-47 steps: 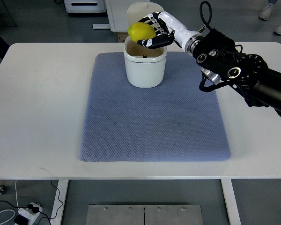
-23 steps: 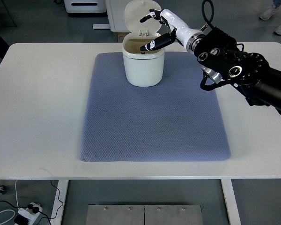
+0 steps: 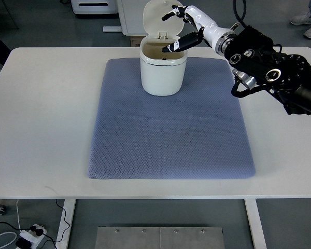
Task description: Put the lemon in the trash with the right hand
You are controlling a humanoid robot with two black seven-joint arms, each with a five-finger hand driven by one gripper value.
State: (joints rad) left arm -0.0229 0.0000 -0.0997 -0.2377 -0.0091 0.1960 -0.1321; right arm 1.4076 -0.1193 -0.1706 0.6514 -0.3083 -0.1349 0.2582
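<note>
Lemon not visible; presumably inside bin, cannot confirm. White table carries blue-grey mat. White trash bin stands upright at mat's far edge, lid tipped up and back, opening facing up. Right hand hovers over the bin's rim, fingers spread apart, holding nothing, thumb over the opening.

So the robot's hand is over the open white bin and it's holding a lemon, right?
Not quite. In the top view the right hand is over the open white bin, but its fingers are spread and hold nothing. No lemon is visible.
</note>
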